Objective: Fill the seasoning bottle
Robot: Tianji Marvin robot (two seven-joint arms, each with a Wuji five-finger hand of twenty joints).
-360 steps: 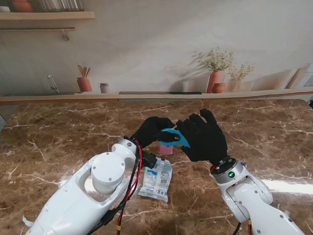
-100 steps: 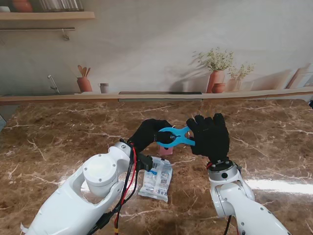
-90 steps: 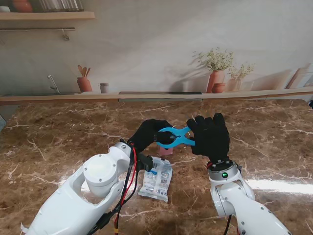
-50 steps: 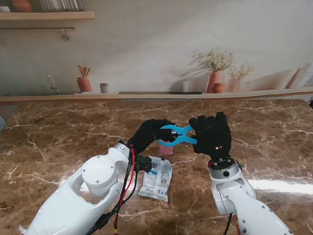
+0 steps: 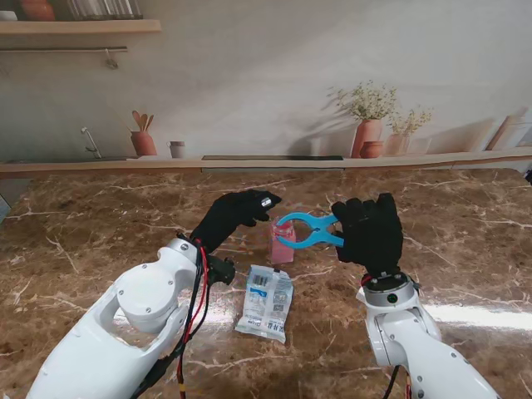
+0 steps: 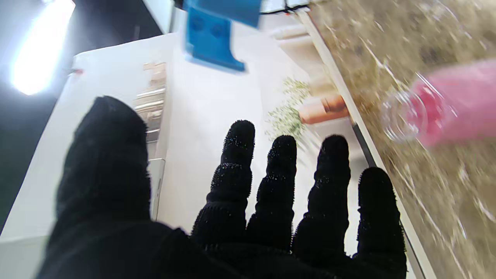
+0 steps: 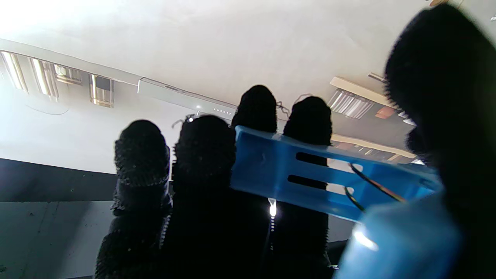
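Filling has not begun: right hand (image 5: 370,231) pinches the blue clip (image 5: 305,230), left hand (image 5: 235,214) is spread and holds nothing, packet (image 5: 267,302) lies on the worktop (image 5: 100,224) near the pink bottle (image 5: 282,248).

— Where does the bottle (image 5: 283,247) stand?
— On the table (image 5: 100,224), mid-way across, between the two hands.

— And the packet (image 5: 268,302)?
— Flat on the table, nearer to me than the bottle, just to its left.

— The clip (image 5: 305,230)?
— Above the bottle, toward the right.
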